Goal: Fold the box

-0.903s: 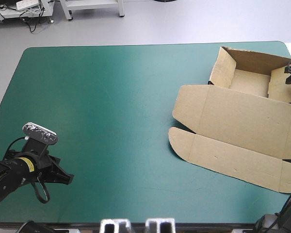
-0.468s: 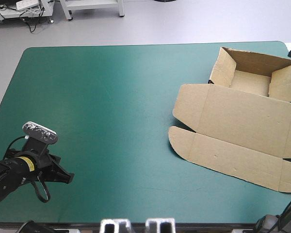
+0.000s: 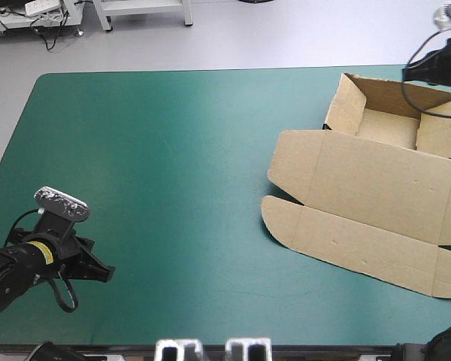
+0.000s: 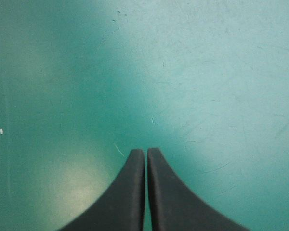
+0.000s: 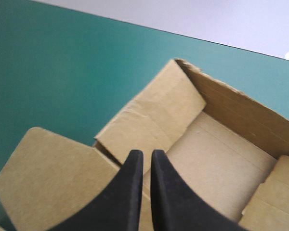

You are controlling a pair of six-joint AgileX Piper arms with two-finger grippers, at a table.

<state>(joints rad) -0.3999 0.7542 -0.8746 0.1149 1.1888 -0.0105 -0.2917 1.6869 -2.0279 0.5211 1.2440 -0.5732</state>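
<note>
Teal-green counter (image 3: pixel 158 173), brown box (image 3: pixel 376 188) at right of the high frame: tray walls up, lid lying flat. Left claw (image 4: pixel 145 153) closed, empty, lower left. Right claw (image 5: pixel 143 155) closed, empty, hovers by the tray, upper right

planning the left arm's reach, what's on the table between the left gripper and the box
Nothing: in the high view only bare teal-green cover separates the left gripper from the box.

Grey floor (image 3: pixel 248 41) beyond teal-green table (image 3: pixel 173 188)
</note>
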